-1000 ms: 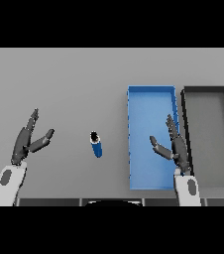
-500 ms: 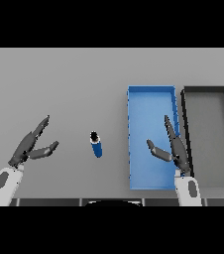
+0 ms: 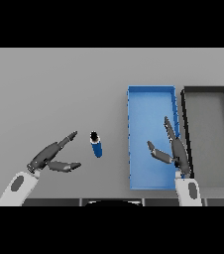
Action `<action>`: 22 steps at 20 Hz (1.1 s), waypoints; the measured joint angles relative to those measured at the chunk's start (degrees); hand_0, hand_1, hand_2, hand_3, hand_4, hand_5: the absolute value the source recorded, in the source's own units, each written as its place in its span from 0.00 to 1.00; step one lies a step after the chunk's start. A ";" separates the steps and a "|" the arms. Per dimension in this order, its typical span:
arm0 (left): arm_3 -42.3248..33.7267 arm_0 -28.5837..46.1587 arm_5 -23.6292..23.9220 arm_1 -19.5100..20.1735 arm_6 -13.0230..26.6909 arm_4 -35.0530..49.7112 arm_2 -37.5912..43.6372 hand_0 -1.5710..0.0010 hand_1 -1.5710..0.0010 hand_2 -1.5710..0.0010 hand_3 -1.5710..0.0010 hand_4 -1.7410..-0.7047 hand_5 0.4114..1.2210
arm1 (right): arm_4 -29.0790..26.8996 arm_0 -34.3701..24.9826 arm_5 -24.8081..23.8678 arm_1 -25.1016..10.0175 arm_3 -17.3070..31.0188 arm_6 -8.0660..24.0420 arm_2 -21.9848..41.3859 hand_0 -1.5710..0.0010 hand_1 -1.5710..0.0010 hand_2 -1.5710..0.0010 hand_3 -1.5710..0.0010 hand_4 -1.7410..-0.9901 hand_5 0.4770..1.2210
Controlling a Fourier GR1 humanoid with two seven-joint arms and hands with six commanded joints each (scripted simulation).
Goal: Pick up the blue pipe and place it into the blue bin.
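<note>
A short blue pipe (image 3: 96, 145) with a dark open end lies on the grey table, left of the blue bin (image 3: 150, 101). My left hand (image 3: 48, 157) hangs open just left of the pipe, fingers pointing toward it, thumb below, with a small gap between. My right hand (image 3: 176, 150) is open over the near right part of the blue bin, fingers pointing away from me. Neither hand holds anything.
A dark grey bin (image 3: 207, 93) stands directly right of the blue bin, with a narrow gap between them. Both bins reach close to the table's near edge.
My left hand has swung right and lower, tilting its fingers toward the pipe. The right hand has shifted slightly left over the blue bin. The pipe has not moved.
</note>
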 measured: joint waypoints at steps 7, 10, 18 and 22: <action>3.98 -4.03 0.18 -7.42 2.02 -3.46 -4.64 1.00 1.00 1.00 1.00 0.60 0.04 | -0.60 0.22 0.16 0.30 -0.28 0.95 -0.19 1.00 1.00 1.00 1.00 0.62 0.19; 6.95 -6.19 -0.05 -10.83 1.89 -4.00 -5.72 1.00 1.00 1.00 1.00 0.60 0.05 | -0.71 1.30 -0.19 0.42 -1.98 0.38 -0.22 1.00 1.00 1.00 1.00 0.62 0.18; 15.89 -11.79 0.19 -18.25 -1.50 -5.68 -6.51 1.00 1.00 0.99 0.99 0.61 0.12 | -1.19 1.36 0.07 0.21 -1.00 0.27 -0.85 1.00 1.00 1.00 1.00 0.63 0.17; 18.22 -12.19 0.56 -23.01 -2.13 -2.06 -5.15 0.72 0.62 0.55 0.54 0.38 0.51 | -0.77 0.91 -0.12 0.35 -0.68 0.85 -0.68 1.00 1.00 1.00 1.00 0.64 0.17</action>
